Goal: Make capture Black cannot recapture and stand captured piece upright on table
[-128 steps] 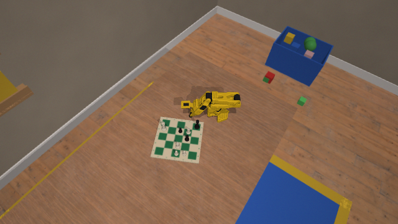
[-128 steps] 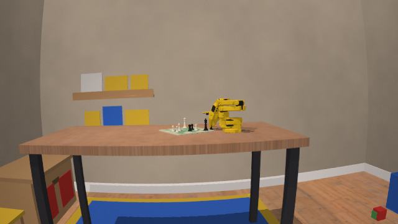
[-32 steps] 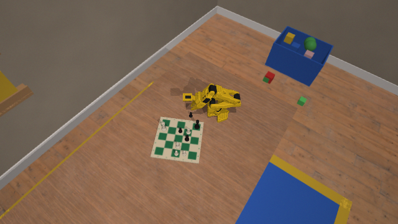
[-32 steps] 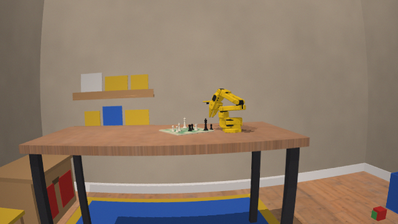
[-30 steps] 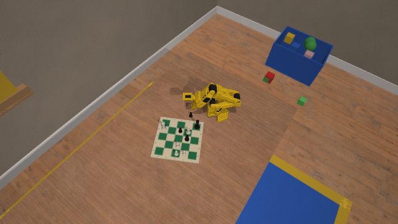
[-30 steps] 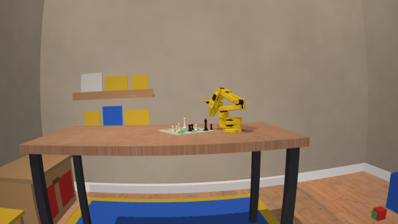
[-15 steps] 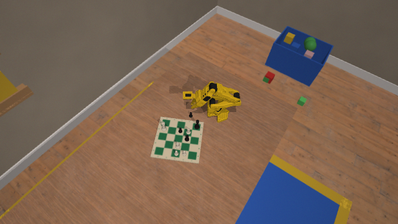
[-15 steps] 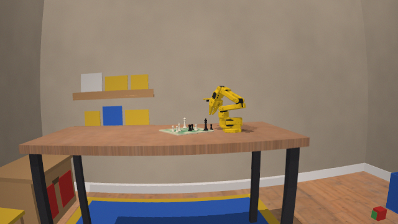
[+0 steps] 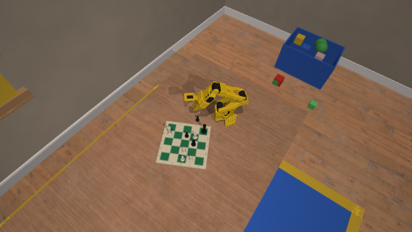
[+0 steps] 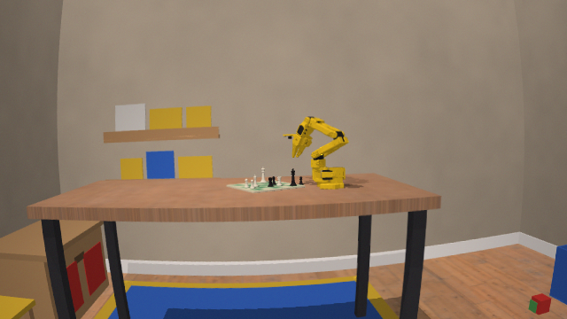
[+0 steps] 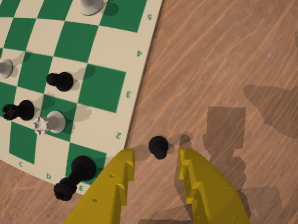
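Observation:
A captured black pawn (image 9: 197, 118) stands upright on the wooden table just off the green-and-cream chessboard (image 9: 184, 144), between the board and my arm's base. In the wrist view the pawn (image 11: 158, 145) is on the wood below my gripper (image 11: 154, 157), not touching the fingers. My gripper (image 9: 196, 109) is raised above it, fingers a little apart and empty; it also shows in the side view (image 10: 294, 152). On the board stand a tall black piece (image 9: 203, 129) at the near corner, a black pawn, a black rook, a white king (image 9: 168, 129) and several small white pieces (image 9: 183, 150).
The arm's base (image 9: 226, 117) stands right of the pawn. On the floor below are a blue bin (image 9: 309, 56) with toys, a red-green cube (image 9: 278, 80), a green cube (image 9: 312, 104) and a blue mat (image 9: 299, 203).

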`<state>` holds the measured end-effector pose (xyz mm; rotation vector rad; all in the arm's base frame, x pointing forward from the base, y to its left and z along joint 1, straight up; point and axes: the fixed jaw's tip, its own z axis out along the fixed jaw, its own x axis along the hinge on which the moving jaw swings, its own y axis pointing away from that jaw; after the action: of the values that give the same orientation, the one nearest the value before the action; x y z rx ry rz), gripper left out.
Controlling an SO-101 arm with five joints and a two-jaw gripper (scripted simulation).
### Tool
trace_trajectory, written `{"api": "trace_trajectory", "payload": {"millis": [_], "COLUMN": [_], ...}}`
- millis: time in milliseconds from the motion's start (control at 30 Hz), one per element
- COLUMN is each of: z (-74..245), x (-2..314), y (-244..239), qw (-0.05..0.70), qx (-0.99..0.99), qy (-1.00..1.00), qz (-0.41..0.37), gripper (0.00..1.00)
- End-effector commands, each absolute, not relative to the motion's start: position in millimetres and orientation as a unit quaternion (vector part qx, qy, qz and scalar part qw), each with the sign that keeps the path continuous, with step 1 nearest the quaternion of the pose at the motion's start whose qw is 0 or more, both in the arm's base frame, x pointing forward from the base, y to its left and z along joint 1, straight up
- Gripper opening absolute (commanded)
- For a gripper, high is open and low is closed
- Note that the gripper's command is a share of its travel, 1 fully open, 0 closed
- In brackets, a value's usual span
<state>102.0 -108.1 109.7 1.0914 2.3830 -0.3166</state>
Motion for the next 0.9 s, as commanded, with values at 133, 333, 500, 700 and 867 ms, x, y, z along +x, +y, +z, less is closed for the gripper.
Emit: {"api": "trace_trajectory", "payload": {"millis": [133, 333, 500, 700, 867], "z": [129, 130, 123, 119, 119], "x": [147, 186, 214, 226, 227], "y": [-130, -144, -151, -153, -153], "qw": [0.250, 0.255, 0.259, 0.260, 0.260], "qx": [0.360, 0.329, 0.307, 0.298, 0.298], "qy": [0.893, 0.905, 0.912, 0.915, 0.915], "qz": [-0.100, -0.091, -0.085, -0.083, -0.083], "gripper": [0.11, 0.12, 0.12, 0.12, 0.12]}}
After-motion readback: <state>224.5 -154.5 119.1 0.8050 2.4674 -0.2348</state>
